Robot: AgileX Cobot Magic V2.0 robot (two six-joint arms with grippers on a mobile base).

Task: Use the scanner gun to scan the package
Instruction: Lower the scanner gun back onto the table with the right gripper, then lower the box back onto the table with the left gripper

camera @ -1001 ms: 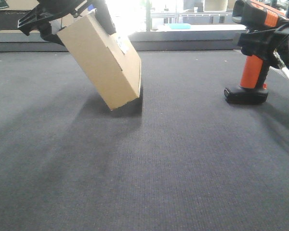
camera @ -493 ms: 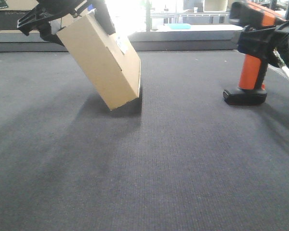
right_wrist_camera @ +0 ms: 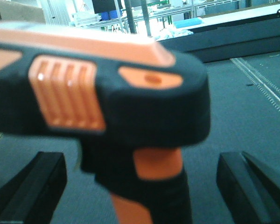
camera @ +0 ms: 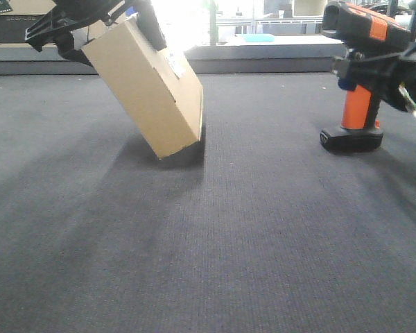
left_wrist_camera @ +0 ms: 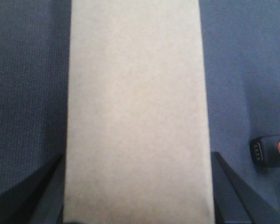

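The package [camera: 149, 90] is a tan cardboard box, tilted, with its lower corner on the dark carpet and a small white label [camera: 175, 66] on its right face. My left gripper [camera: 100, 21] is shut on its upper end. In the left wrist view the package [left_wrist_camera: 135, 107] fills the middle, with dark fingers [left_wrist_camera: 42, 191] against both sides. The scanner gun [camera: 360, 104], black head and orange handle, stands on its black base at the right. My right gripper [camera: 374, 73] surrounds the handle below the head. In the right wrist view the scanner gun [right_wrist_camera: 130, 107] sits between widely spread fingers [right_wrist_camera: 32, 186], with carpet showing on both sides.
A raised grey ledge [camera: 263, 59] runs along the back of the carpet, with a light blue object [camera: 260, 37] on the surface behind it. A cardboard box with a dark band [camera: 14, 28] stands at the back left. The scanner's base [left_wrist_camera: 268, 150] shows right of the package.
The scanner's head has swung to the left with my right gripper, while its base has barely shifted. The package and left gripper have stayed put.
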